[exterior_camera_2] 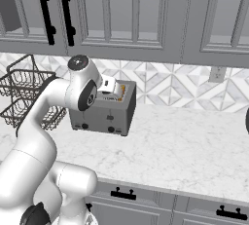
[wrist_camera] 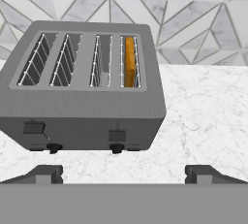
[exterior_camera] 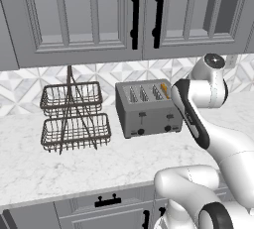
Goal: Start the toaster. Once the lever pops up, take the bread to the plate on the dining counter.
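With its gripper (wrist_camera: 124, 172) spread wide and empty just before the toaster (wrist_camera: 82, 106), it could easily press the left tab (wrist_camera: 34, 128) instead of the lever (wrist_camera: 116, 135).

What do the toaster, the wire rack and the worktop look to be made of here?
Toaster: looks like brushed grey metal, matte, with no sharp reflections. Two-tier rack: thin dark wire, probably coated metal, seen as open mesh. Worktop: white marble or a marble-look slab, judging by its faint grey veins.
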Robot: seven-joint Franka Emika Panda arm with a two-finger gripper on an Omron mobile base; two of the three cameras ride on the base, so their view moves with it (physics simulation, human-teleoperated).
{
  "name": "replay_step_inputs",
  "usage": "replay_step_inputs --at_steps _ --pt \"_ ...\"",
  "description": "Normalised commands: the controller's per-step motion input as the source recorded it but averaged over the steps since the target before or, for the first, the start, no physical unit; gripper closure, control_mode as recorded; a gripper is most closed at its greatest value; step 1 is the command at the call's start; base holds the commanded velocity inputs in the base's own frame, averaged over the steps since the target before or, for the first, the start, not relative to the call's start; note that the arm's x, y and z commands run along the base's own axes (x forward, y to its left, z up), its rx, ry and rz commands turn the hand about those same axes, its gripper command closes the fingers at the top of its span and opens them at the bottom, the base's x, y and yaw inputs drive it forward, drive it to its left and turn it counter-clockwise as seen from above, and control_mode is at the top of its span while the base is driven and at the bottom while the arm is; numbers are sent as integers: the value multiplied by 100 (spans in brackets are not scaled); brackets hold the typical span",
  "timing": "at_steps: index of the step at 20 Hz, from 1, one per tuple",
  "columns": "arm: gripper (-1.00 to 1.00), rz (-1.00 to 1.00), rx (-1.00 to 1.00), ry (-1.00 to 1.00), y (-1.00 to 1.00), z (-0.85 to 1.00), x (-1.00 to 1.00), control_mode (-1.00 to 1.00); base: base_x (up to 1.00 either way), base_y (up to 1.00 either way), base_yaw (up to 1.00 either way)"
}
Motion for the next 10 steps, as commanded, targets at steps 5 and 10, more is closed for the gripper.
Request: replay_step_inputs --at_steps 5,10 --pt "-100 0 0 0 0 0 0 -100 0 0 0" --pt "-100 0 0 0 0 0 0 -100 0 0 0"
